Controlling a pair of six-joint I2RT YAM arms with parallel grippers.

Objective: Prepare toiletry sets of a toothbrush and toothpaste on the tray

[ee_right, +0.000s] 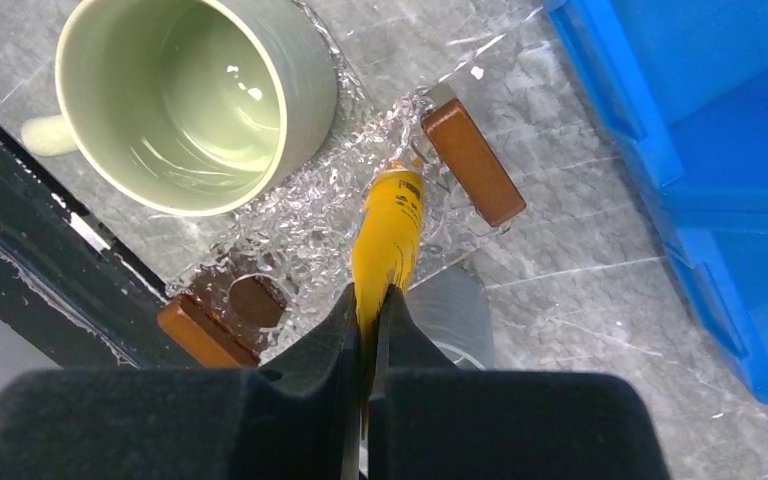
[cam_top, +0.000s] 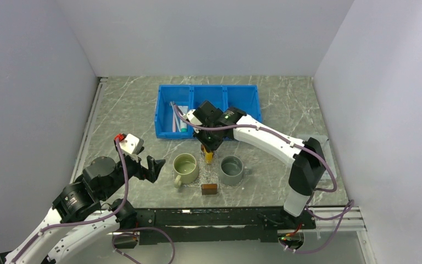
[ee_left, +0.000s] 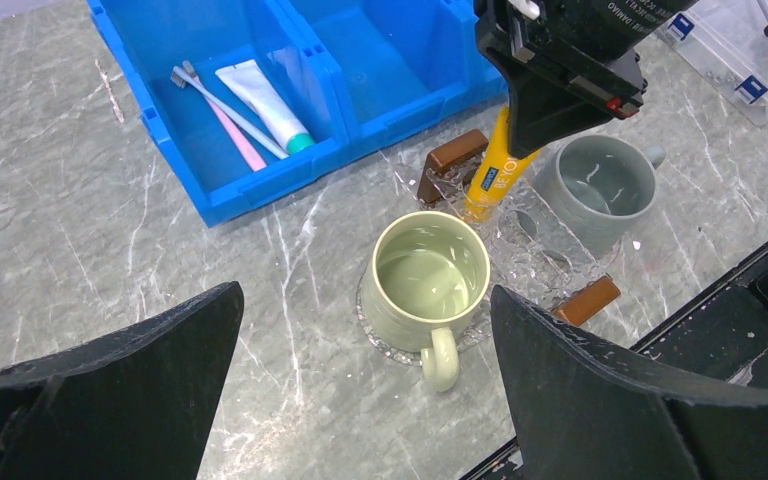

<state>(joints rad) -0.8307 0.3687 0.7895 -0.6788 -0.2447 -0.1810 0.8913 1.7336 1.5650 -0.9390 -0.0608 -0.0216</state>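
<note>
The tray (ee_left: 535,255) is a clear glittery plate lying between two mugs; it also shows in the right wrist view (ee_right: 305,225). My right gripper (cam_top: 208,147) is shut on the yellow-orange toothpaste tube (ee_right: 390,220), which hangs cap-down with its lower end at or just above the tray (cam_top: 209,168). The tube also shows in the left wrist view (ee_left: 493,178). A pinkish toothbrush (ee_left: 238,138), a pale toothbrush (ee_left: 222,105) and a white toothpaste tube with a teal cap (ee_left: 265,100) lie in the blue bin's left compartment. My left gripper (ee_left: 365,295) is open and empty, left of the green mug.
A green mug (cam_top: 185,168) and a grey mug (cam_top: 232,169) stand at the tray's two ends. Brown blocks (ee_left: 452,160) (ee_left: 586,298) sit at the tray's far and near edges. The blue three-compartment bin (cam_top: 207,110) stands behind. A clear box (ee_left: 730,45) lies at the right.
</note>
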